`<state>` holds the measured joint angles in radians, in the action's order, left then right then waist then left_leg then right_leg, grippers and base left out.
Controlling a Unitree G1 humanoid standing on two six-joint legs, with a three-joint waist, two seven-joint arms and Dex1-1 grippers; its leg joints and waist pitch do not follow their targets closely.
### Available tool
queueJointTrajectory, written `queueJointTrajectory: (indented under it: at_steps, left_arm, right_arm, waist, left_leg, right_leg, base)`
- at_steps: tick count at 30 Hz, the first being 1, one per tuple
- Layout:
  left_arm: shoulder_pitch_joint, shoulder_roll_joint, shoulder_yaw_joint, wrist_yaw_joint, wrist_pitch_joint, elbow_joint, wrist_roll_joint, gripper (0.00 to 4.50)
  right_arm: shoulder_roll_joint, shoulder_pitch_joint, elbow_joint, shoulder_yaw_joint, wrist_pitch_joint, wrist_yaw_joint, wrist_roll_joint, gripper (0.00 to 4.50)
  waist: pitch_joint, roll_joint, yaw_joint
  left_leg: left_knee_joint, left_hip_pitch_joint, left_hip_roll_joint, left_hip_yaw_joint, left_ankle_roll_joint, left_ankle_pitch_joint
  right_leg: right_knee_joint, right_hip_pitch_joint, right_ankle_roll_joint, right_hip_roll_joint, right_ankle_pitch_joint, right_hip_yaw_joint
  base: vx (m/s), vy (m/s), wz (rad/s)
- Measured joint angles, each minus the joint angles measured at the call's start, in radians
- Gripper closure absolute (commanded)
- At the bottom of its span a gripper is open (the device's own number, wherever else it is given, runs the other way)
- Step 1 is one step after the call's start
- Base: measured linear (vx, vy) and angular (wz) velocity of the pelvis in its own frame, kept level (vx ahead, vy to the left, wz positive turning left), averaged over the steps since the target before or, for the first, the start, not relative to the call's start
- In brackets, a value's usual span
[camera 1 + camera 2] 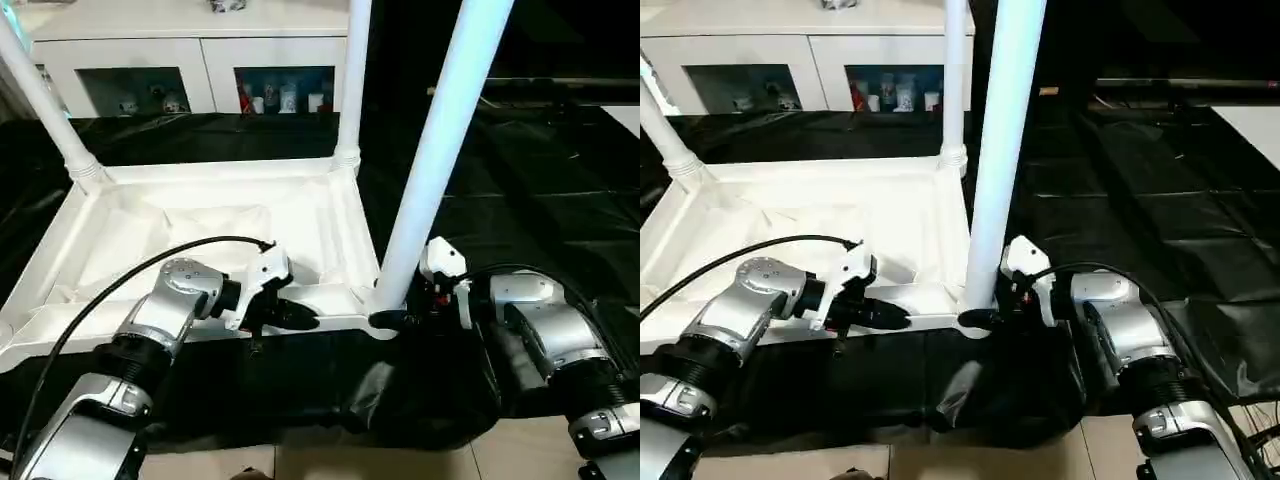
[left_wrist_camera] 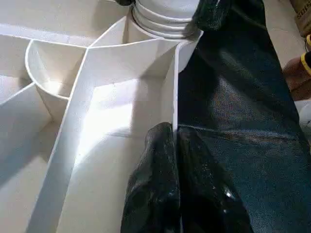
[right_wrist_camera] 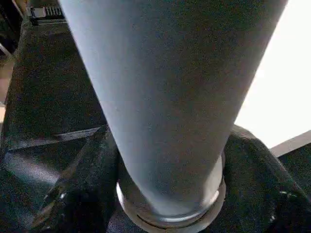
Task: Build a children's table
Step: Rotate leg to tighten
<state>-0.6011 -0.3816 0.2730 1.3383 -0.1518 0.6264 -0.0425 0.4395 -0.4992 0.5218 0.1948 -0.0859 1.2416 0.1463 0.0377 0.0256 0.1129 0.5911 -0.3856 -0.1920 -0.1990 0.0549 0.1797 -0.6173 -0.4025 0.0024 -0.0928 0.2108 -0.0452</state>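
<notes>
The children's table top (image 1: 200, 215) lies upside down on the black cloth, its ribbed underside facing up. Three white legs stand in corner sockets: far left (image 1: 40, 100), far right (image 1: 355, 80) and near right (image 1: 440, 130). My left gripper (image 1: 300, 318) is shut on the thin near rim of the top, and in the left wrist view the rim wall (image 2: 175, 97) runs in between its fingers (image 2: 150, 184). My right gripper (image 1: 385, 320) is at the foot of the near right leg. Its fingers (image 3: 82, 189) lie against both sides of the leg's base (image 3: 170, 145).
The black-draped work table (image 1: 520, 200) stretches to the right and behind the top. A white cabinet (image 1: 200, 55) with glass doors stands at the back. Pale floor tiles (image 1: 400, 460) show beyond the near edge, between my forearms.
</notes>
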Motion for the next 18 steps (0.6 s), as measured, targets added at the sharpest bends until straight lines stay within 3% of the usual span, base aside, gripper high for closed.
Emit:
queueJointTrajectory:
  at_steps: [14, 18]
  left_arm:
    - [0.0, 0.0, 0.002, 0.001, -0.001, 0.0, 0.0, 4.5]
    - [-0.002, 0.023, -0.013, -0.053, -0.01, 0.016, 0.001, 4.5]
  right_arm:
    - [-0.003, 0.008, -0.001, -0.002, 0.0, -0.007, 0.002, 1.85]
    - [-0.063, 0.029, 0.001, -0.046, -0.044, -0.094, 0.016, 1.85]
  waist:
    - [0.0, 0.0, 0.0]
    - [-0.001, -0.001, -0.002]
  left_leg:
    - [0.002, 0.0, 0.0, 0.0, 0.0, 0.0]
    - [0.005, 0.002, 0.0, 0.0, 0.0, 0.0]
  right_leg:
    - [-0.002, 0.0, 0.0, 0.0, 0.0, 0.0]
    - [-0.006, 0.0, 0.0, 0.0, 0.0, 0.001]
  base:
    - [0.0, 0.0, 0.0]
    - [0.0, 0.0, 0.0]
